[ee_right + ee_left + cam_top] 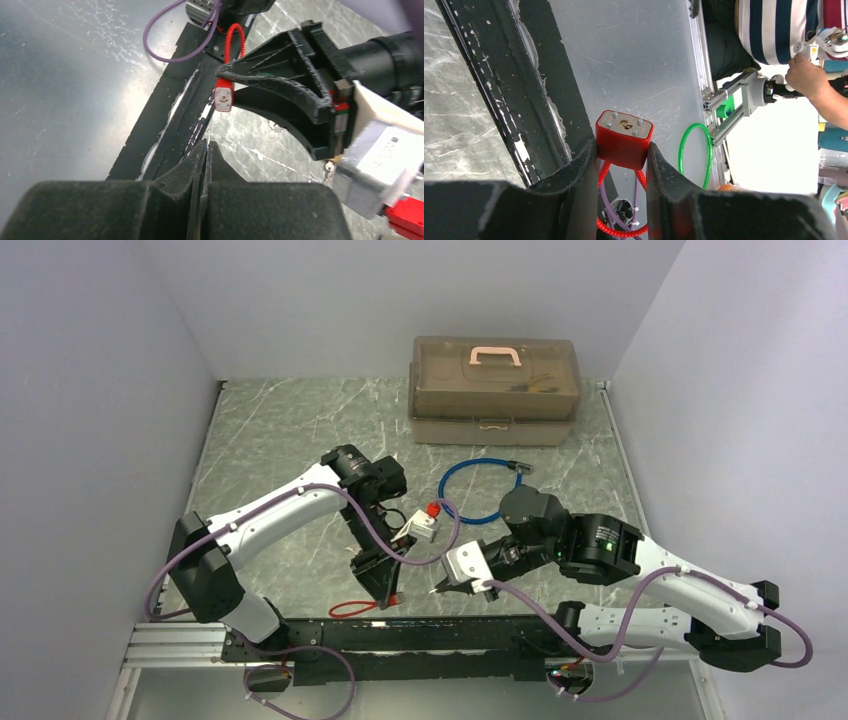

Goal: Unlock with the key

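White arms point(285, 508), black joints, purple cables point(357, 518), black claws point(206, 150).

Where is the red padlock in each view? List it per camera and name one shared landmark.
Top external: red padlock low centre, mostly hidden in the left end effector.
Left wrist: red padlock centre, clamped, keyhole facing the camera.
Right wrist: red padlock upper centre, small, at the left end effector's tips.
Shared landmark: the black rail at the table's near edge.
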{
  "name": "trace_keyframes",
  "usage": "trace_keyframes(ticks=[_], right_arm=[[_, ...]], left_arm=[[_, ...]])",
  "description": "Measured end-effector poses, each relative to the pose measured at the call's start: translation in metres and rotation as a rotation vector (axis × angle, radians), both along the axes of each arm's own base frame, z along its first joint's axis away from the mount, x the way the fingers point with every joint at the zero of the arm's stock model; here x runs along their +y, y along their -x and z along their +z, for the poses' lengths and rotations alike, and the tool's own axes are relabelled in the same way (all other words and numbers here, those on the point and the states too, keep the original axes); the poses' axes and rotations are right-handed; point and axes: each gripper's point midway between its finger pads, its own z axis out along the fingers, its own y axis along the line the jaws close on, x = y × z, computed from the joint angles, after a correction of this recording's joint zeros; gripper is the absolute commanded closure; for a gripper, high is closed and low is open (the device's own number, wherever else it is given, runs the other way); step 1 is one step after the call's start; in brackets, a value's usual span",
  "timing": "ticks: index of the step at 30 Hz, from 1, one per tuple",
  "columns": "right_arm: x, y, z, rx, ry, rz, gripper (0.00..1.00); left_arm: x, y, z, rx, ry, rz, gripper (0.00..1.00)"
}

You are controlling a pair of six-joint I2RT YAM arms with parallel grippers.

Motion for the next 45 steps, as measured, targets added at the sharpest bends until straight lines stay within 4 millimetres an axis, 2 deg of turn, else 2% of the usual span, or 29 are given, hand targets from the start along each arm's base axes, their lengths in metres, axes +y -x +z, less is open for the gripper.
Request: trace_keyframes(ticks=[10,16,24,31,39,45], right_arm=[[0.012,0.004,-0.024,-0.033,0.031,-0.012,1.00],[0.026,0.000,-0.025,-0.073,0.015,-0.033,1.00],[0.037,-0.009,-0.023,-0.105,-0.011,-0.080,1.00],[0.042,-0.010,-0.028,-0.117,-0.002,-0.088,1.00],[0.043,-0.009,-0.037,-0.136,0.014,-0.089,1.00],[0.042,-0.011,-0.043,-0.157,0.027,-0.097,1.00]], left_arm=[[0.011,0.002,-0.005,-0.132,0.028,-0.075,1.00],[0.017,0.003,-0.016,-0.229,0.006,-0.166,1.00],[0.012,-0.014,-0.012,-0.351,0.047,-0.207,1.00],[0.007,-0.022,-0.009,-0.363,0.071,-0.199,1.00],[0.001,-0.036,0.006,-0.288,0.137,-0.072,1.00],[0.001,-0.031,0.009,-0.249,0.149,-0.056,1.00]])
